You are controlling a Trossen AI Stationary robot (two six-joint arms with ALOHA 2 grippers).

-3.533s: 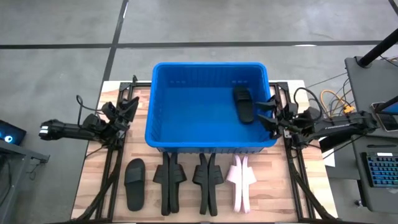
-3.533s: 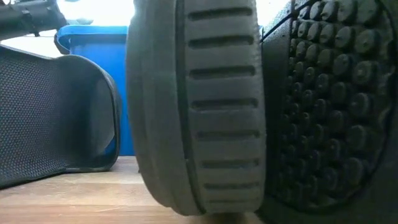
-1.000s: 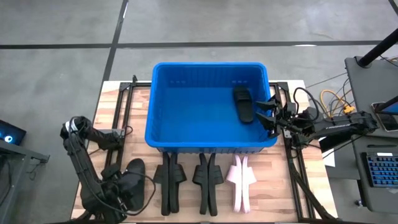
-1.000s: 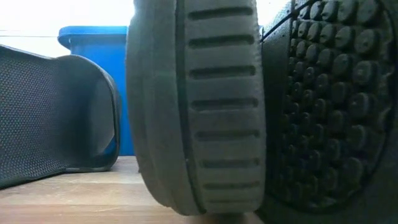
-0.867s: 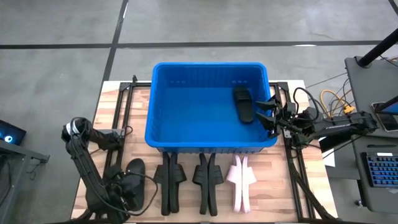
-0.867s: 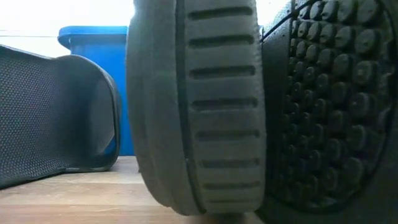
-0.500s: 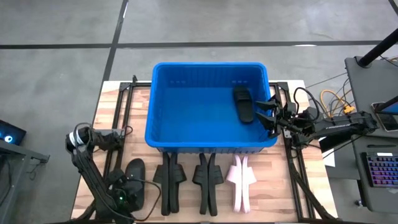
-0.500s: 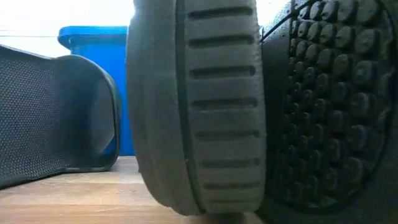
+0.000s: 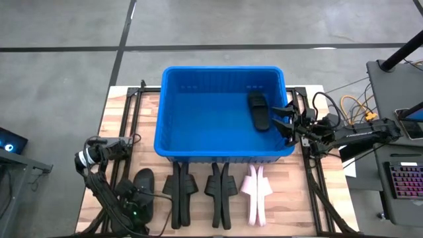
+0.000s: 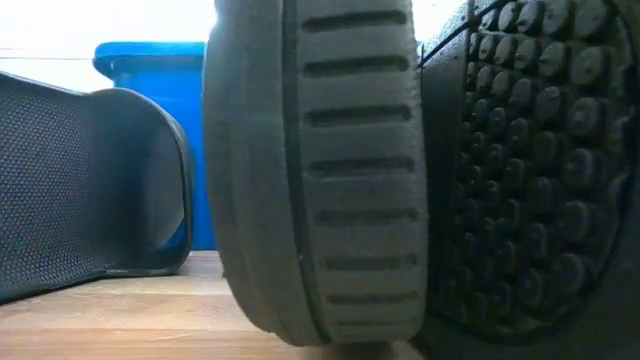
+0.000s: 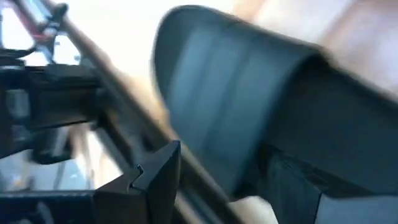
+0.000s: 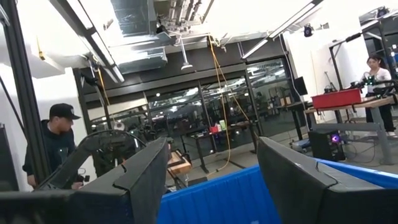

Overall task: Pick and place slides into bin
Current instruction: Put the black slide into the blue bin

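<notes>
Wooden table (image 9: 301,210); blue bin (image 9: 223,156) at its back-middle holds one black slide (image 9: 258,110). More slides (image 9: 219,192) line the front edge. Left gripper (image 9: 137,206) down on front-left slide (image 9: 143,180), grip unclear. Right gripper (image 9: 287,123) spread at bin's right rim.

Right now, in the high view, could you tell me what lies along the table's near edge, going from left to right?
Left gripper at the flat black slide → pair of black slides on edge → second pair of black slides on edge → pair of pale pink slides.
</notes>
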